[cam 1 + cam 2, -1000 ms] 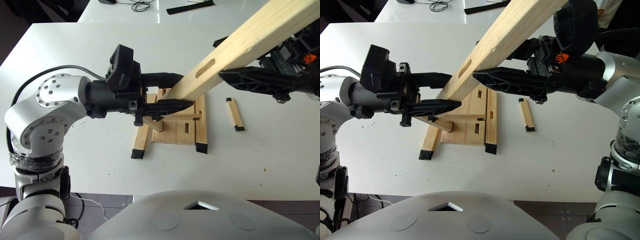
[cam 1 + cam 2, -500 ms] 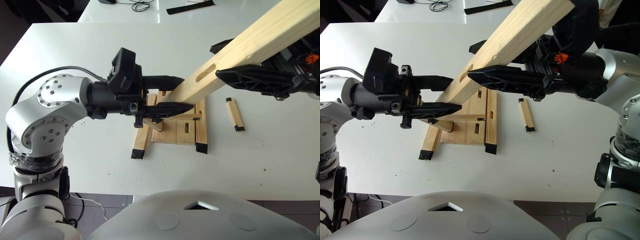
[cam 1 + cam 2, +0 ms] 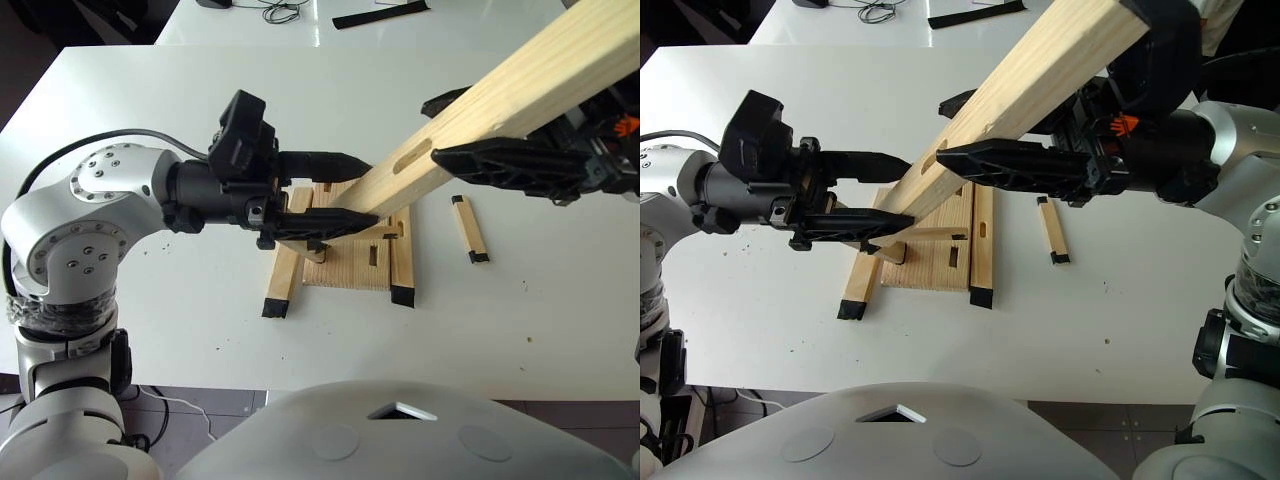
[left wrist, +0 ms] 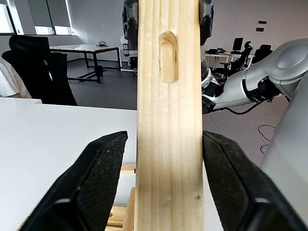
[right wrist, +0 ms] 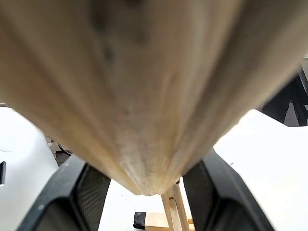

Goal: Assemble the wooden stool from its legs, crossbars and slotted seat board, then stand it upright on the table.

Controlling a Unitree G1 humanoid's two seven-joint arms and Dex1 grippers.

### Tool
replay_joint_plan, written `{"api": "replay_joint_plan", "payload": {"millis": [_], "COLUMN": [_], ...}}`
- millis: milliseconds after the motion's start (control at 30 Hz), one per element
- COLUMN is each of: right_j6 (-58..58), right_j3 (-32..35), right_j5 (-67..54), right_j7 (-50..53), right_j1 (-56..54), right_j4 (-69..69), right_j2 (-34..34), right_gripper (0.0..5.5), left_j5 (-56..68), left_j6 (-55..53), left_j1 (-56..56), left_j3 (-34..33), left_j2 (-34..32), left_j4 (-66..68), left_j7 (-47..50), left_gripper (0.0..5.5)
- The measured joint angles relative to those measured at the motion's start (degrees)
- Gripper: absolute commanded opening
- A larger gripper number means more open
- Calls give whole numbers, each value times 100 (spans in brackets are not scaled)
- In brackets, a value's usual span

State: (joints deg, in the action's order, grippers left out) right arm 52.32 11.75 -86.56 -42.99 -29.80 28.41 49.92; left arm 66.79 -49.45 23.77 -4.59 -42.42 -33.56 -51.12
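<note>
Down on the white table [image 3: 150, 120] the stool is only partly built, and it is lying flat: the slotted seat board [image 3: 348, 272] is face-down-flat with two black-capped legs alongside it, one on its left edge [image 3: 283, 282] and one on its right [image 3: 402, 262], and a thin crossbar [image 3: 372, 235] runs from a leg set in the board to a free end over the board. Off to the right, well apart, a loose crossbar [image 3: 467, 228] waits its turn. So by my reckoning we're somewhere around halfway: more legs and bars to seat, and nothing stood upright yet. Now the action: a long leg [image 3: 520, 70] hangs in the air above the board, pinched by the right gripper [image 3: 940, 129], whose fingers press on either side of it. Its long axis runs on a steep diagonal, low end dipping toward the seat board at the robot's left, high end rising up and away to the right, with its oval slot [image 3: 412, 155] facing upward. The left gripper [image 3: 370, 188] straddles that low end, fingers [image 4: 101, 187] spread with a gap showing beside the wood, not clamped.
</note>
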Motion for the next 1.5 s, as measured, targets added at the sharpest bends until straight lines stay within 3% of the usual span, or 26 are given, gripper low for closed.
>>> {"api": "replay_joint_plan", "payload": {"millis": [300, 533, 667, 867, 1000, 1200, 1500], "right_j6": [-93, -347, -562, -1197, -1527, -1858, -2281], "right_j3": [647, 827, 849, 719, 587, 237, -381], "right_j5": [422, 1518, 2204, 3371, 3754, 4216, 4798], "right_j7": [-204, -709, -1067, -1337, -1127, -1136, -1089], "right_j1": [-310, -199, 555, 2035, 2549, 3127, 3404], "right_j4": [-588, -665, -293, 485, 813, 1027, 1049], "right_j2": [429, 885, 973, 821, 436, 229, -61], "right_gripper": [203, 203, 203, 203, 203, 203, 203], "left_j5": [-322, 709, 700, -1913, -3146, -3226, -3409], "left_j6": [141, 134, 182, 1458, 2481, 2621, 2614], "left_j1": [310, 1187, 1512, 546, -490, -1178, -1472], "left_j3": [-62, -896, -1130, -585, -84, 8, 258], "left_j2": [126, 279, 154, -956, -1242, -1230, -1090], "left_j4": [403, 964, 1318, 2653, 3226, 2879, 2426], "left_j7": [541, 1285, 1464, 135, -887, -1658, -1871], "left_gripper": [336, 336, 336, 336, 336, 336, 336]}}
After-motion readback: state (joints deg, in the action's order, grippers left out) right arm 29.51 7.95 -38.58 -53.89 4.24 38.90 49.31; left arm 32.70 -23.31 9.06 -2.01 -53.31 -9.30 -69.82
